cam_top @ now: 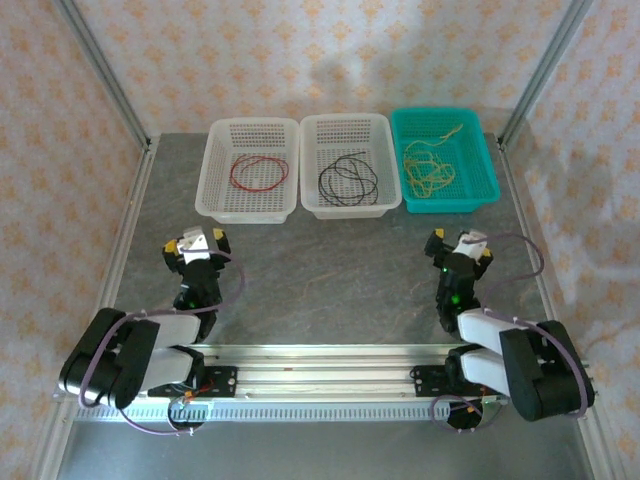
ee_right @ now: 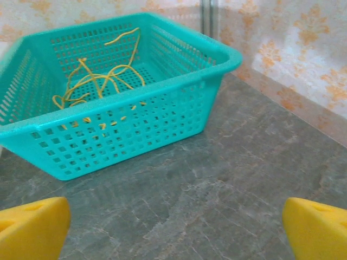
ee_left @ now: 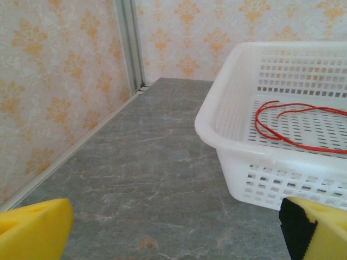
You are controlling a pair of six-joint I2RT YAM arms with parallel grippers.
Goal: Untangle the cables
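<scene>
1. Left jaws and right jaws are standing wide, released, holding nothing, above the bench (cam_top: 330, 290).
2. Cables are lying separated: red cable (cam_top: 260, 172) in left white basket (cam_top: 245, 212), black cable (cam_top: 348, 182) in middle white basket (cam_top: 345, 210), yellow cable (cam_top: 430, 165) in teal basket (cam_top: 450, 203). Sorting is looking finished.
3. Red loop's long axis is running left-right; yellow is trailing toward far-right, possibly kinked.

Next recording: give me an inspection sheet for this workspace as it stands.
Surface: grey stone-pattern tabletop, no damage seen.
Job's things: thin red wire loop in left white plastic basket; thin black wire loops in middle white plastic basket; thin yellow wire in teal plastic basket.
Clutter: nothing seen.
Pincers: left pincer and right pincer open, empty, short of the baskets.
Cables: purple-grey arm cables loop beside both arms.
Surroundings: orange-patterned wallpaper, metal frame posts.
</scene>
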